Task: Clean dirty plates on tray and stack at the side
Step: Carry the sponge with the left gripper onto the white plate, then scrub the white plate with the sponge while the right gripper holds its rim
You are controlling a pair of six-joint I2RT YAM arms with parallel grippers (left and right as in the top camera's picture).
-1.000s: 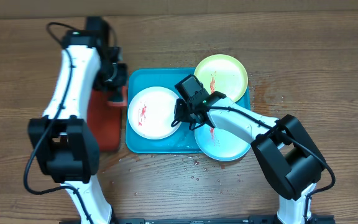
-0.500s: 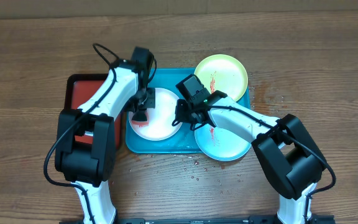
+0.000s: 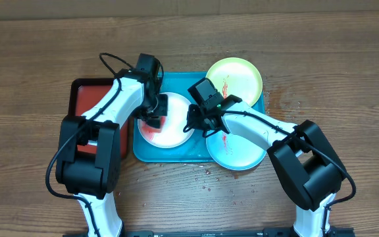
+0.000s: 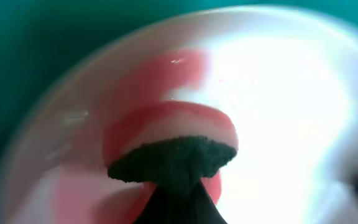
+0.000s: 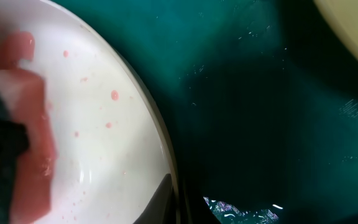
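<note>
White plate [image 3: 173, 135] directly beneath left pincer [image 3: 153, 120], inside tray [image 3: 176, 82]. That pincer clamped tight on sponge [image 4: 173, 146], pressing down. Beside it, right pincer [image 3: 190, 124] pinched shut on plate rim. Plate likely light, stiff, wet-slick: take by rim.

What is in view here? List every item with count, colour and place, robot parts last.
white plate: one, white with red smears, tray's left half
yellow-green plate: one, tray's far right corner
pale blue plate: one, over the tray's near right rim
tray: one, turquoise, table centre
red tray: one, red with a dark rim, left of the turquoise one
sponge: one, pink with a dark top, on the white plate
table: one, brown wood
left gripper: shut on the sponge
right gripper: shut on the white plate's right rim
</note>
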